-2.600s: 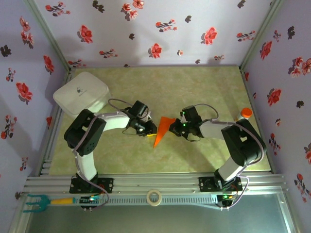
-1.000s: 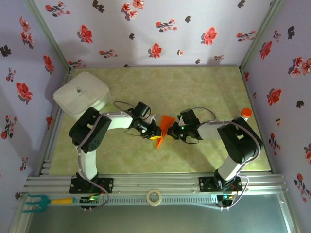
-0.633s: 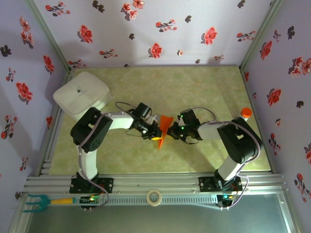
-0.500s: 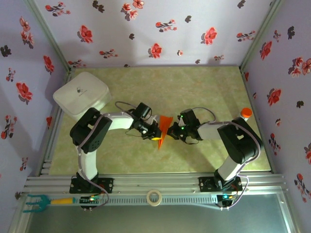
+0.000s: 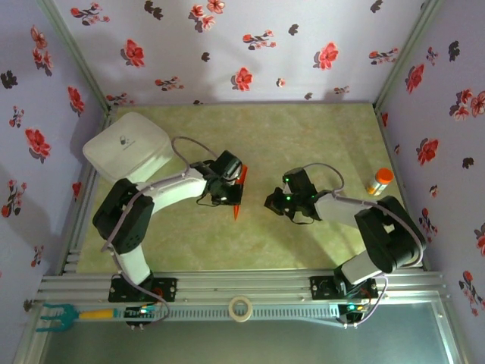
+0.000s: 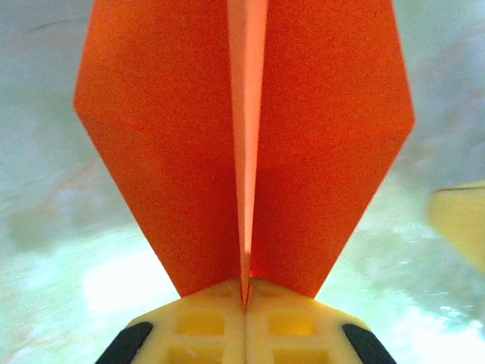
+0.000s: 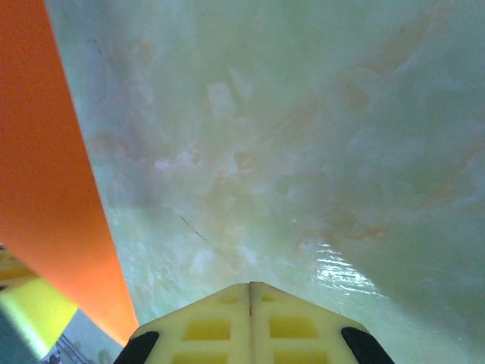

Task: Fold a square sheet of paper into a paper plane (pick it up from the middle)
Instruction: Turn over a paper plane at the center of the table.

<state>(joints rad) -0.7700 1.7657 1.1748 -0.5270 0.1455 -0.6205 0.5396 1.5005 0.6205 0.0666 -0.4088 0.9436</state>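
Note:
The paper plane [image 6: 174, 144] is a bright orange dart with a centre crease [image 6: 244, 167] and a flap spread to each side. My left gripper [image 6: 245, 292] is shut on the crease near its middle. From above, the plane [image 5: 236, 209] shows as a narrow orange sliver standing on edge in the left gripper [image 5: 233, 194], above the table's middle. My right gripper [image 5: 270, 202] is shut with nothing in it, a short way to the right of the plane and apart from it. In the right wrist view the right gripper [image 7: 250, 287] hangs over bare table, with the orange paper [image 7: 42, 152] at the left edge.
A white lidded box [image 5: 127, 146] sits at the back left corner. A small orange-capped bottle [image 5: 379, 182] stands near the right wall. A tape roll [image 5: 241, 307] and a teal fork-like tool [image 5: 57, 315] lie on the front rail. Flowered walls enclose the green table [image 5: 303, 136].
My left gripper has shut on the paper and lifted it, turned onto its edge. The paper has moved clear of the right gripper, so the two arms now stand apart.

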